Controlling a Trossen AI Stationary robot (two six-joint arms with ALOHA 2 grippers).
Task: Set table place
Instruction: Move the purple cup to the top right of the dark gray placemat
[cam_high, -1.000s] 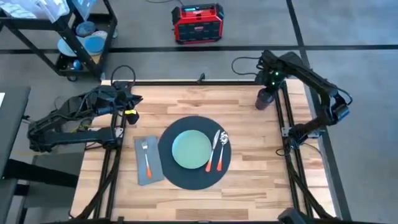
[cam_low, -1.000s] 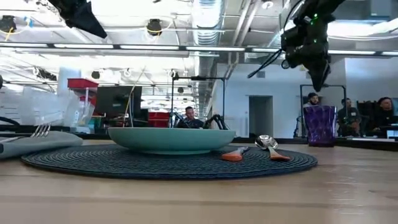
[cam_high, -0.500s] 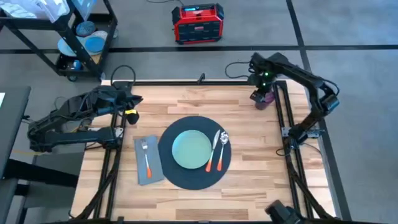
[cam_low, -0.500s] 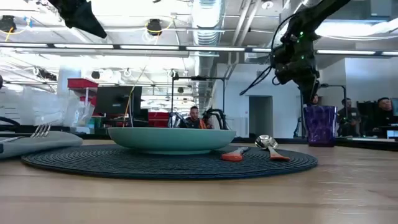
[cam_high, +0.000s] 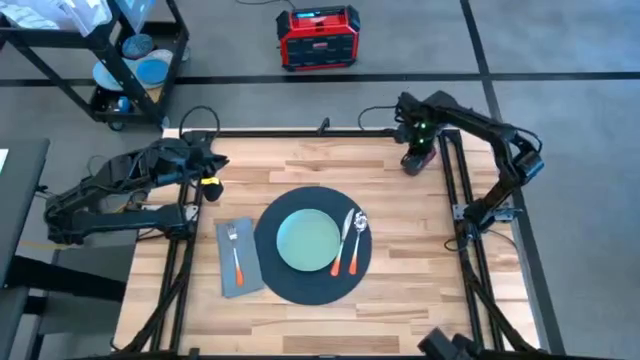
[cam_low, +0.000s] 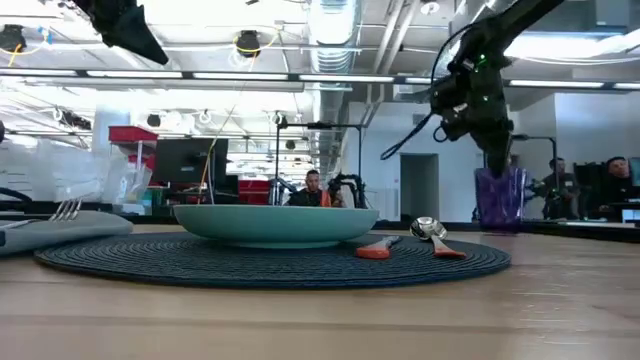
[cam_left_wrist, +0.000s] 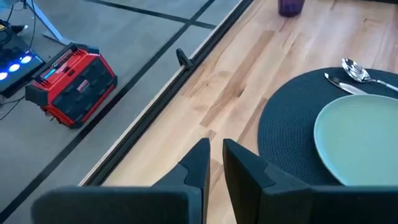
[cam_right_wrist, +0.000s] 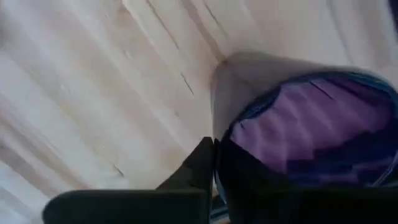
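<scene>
A round dark placemat (cam_high: 275, 275) lies mid-table and bears a pale green plate (cam_high: 307, 241). A spoon and a knife (cam_high: 350, 238) lie on the mat's right side. A grey napkin with a fork (cam_high: 236, 258) lies left of the mat. A purple cup (cam_low: 497, 200) stands at the table's far right, with my right gripper (cam_high: 413, 152) shut on its rim. Near the far left edge, my left gripper (cam_left_wrist: 214, 155) hovers shut with nothing in it. My right gripper holds the purple cup by its rim (cam_right_wrist: 219, 134). It comes from above, pointing down. One finger (cam_right_wrist: 200, 163) shows outside the wall; the other shows inside it. The cup stays upright; I cannot tell whether its base touches the table.
A black wire cart (cam_high: 120, 55) stands off the far left corner. A red box (cam_high: 317, 37) sits on the floor beyond the far edge. Bare wood lies between the cup and the mat. People sit in the room behind (cam_low: 610, 190).
My right gripper has come down onto the cup's rim, taken hold, and gone toward the table's left edge. The cup has moved a short way left with it, still upright.
</scene>
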